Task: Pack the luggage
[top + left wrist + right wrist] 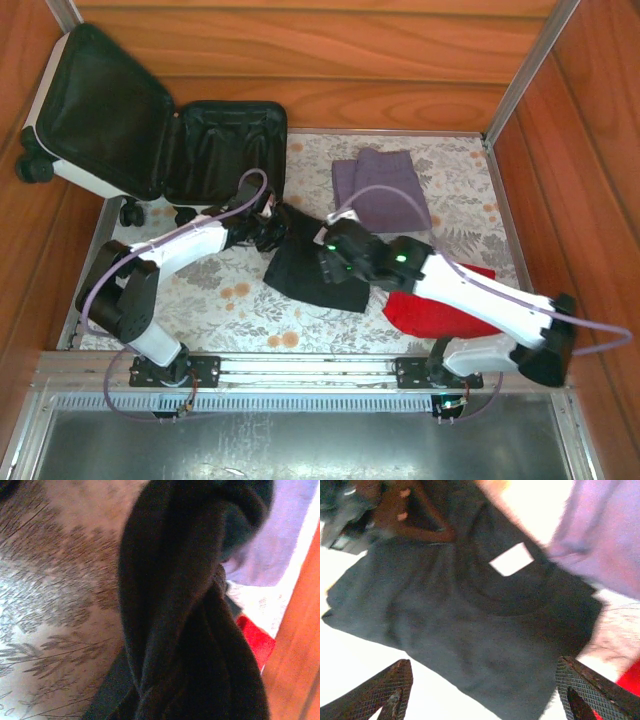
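Black garment (190,630): nearest my left wrist camera, bunched into a thick twisted fold right at the lens. From above it lies mid-table between my two arms, outside the case.
Luggage (100,105): stands open in the far left corner with one half tilted up against the wall. Both halves show bare black lining, and I see nothing packed.
Red garment (415,312): on the table (220,300), partly under my right arm, not gripped.
Purple cloth (385,190): folded, far centre, near the luggage's right edge, not gripped.
Left gripper (266,232): clenched on the black garment's corner on the luggage side.
Right gripper (487,685): fingers spread wide over the garment, grasping nothing.
Progress: early, in my judgement. One item is gripped but not yet in the case. Three items are left to load, then the case must be closed.
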{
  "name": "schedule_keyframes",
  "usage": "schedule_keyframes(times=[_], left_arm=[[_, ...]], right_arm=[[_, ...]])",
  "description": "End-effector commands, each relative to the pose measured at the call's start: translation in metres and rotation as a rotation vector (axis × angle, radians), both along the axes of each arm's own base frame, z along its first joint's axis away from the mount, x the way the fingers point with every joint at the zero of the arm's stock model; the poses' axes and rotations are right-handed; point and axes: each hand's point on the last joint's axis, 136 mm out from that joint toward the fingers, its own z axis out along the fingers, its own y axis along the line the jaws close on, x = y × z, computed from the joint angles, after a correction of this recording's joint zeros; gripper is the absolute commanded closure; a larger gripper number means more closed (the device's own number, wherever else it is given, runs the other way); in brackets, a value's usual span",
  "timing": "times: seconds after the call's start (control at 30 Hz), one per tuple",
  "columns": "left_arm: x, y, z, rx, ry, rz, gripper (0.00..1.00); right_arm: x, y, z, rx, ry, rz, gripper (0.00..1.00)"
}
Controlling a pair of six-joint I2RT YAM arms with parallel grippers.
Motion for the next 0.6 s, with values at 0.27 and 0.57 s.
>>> schedule_keyframes(times=[0.27,0.57], left_arm=[[0.034,-0.004,0.097,0.170,-0.247,-0.161,1.00],[0.095,-0.021,0.166,0.131,-0.400,-0.153,1.00]], right_arm=[[0.005,-0.131,0.038,0.122,-0.261,-0.371,0.26],[-0.002,-0.138,0.015,0.134,-0.209,-0.404,0.28]])
